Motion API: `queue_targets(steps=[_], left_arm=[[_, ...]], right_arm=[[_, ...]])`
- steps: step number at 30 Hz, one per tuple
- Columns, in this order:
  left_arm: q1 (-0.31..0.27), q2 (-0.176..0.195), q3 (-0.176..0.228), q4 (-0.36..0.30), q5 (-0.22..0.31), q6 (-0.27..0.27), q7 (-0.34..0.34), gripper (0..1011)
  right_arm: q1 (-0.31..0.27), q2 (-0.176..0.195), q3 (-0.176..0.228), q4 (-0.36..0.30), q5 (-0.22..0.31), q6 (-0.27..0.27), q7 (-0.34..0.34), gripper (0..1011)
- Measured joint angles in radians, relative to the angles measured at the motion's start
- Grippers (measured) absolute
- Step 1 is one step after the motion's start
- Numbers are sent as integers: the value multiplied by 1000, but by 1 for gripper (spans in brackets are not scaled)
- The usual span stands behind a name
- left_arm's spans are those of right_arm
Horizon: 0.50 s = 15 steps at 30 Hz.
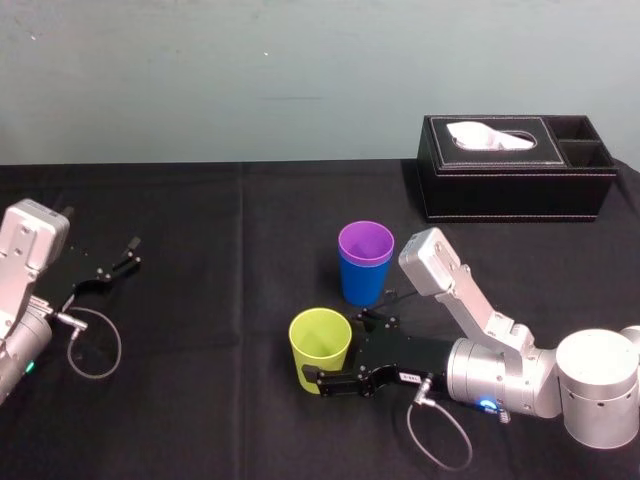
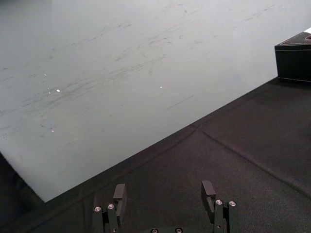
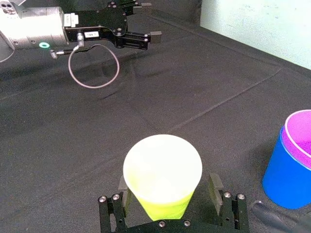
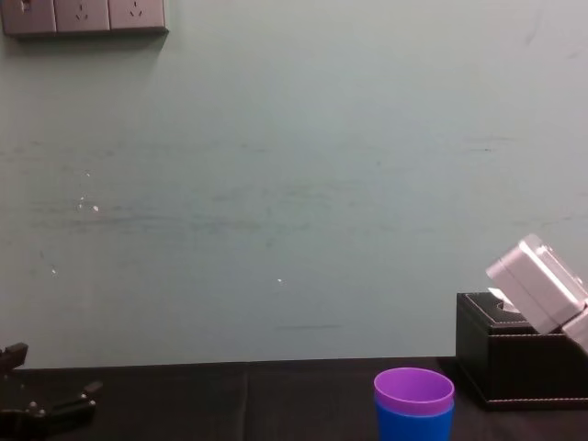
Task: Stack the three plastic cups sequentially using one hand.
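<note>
**Three cups on the table, two already nested**

Three plastic cups stand on the black-draped table (image 1: 200, 200). The purple cup (image 1: 366, 243) sits inside the blue cup (image 1: 360, 282), its rim showing above the blue one's rim; this pair stands upright near the middle of the table. The yellow-green cup (image 1: 320, 343) stands upright by itself, near the pair but not touching it, on the side closer to the robot and a little to its left.

The right gripper (image 3: 168, 190) reaches in low from the robot's right. Its fingers (image 3: 214, 186) are apart, one on each side of the yellow-green cup's lower, narrower part. In the right wrist view a gap shows between the cup wall and at least one finger, so they are not clamped on it. The cup's base rests on the table.

The left gripper (image 2: 164, 194) is parked low over the table at the robot's far left, well apart from the cups, with its fingers apart and holding nothing. A black tissue box (image 1: 515, 165) stands at the far right by the pale wall (image 1: 300, 70).
</note>
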Motion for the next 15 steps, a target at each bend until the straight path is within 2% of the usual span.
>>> queue_targets(steps=[3, 8, 12, 15], left_arm=[[0, 0, 0, 0, 0, 0, 0, 1010], [0, 0, 0, 0, 0, 0, 0, 1010], [0, 0, 0, 0, 0, 0, 0, 1010], [0, 0, 0, 0, 0, 0, 0, 1010]], right_arm=[[0, 0, 0, -1, 0, 0, 0, 1005], [-1, 1, 1, -2, 1, -1, 0, 924], [-1, 1, 2, -3, 2, -1, 1, 774], [-2, 1, 2, -3, 3, -1, 1, 750]])
